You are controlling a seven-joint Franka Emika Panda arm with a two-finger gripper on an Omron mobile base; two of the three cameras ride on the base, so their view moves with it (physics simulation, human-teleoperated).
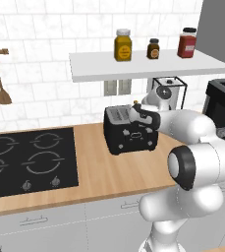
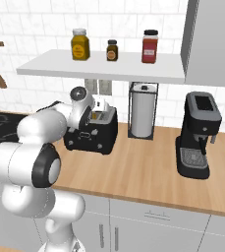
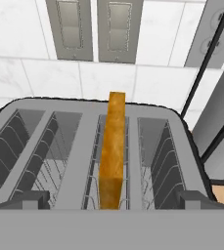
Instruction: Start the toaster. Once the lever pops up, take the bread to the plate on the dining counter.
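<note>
The black toaster stands on the wooden worktop near the wall. In the hand view I look down on its silver-grey slots. The bread stands edge-on in the third slot from the left, and its golden-brown crust rises above the toaster top. My gripper is open just above the toaster, with one dark fingertip on each side of the slice and neither touching it. In the right base view the hand covers part of the toaster's top. The plate and the dining counter are out of view.
A black hob lies left of the toaster. To the right stand a paper-towel holder and a taller black coffee machine. A white shelf with three jars hangs overhead. Wall outlets are behind the toaster.
</note>
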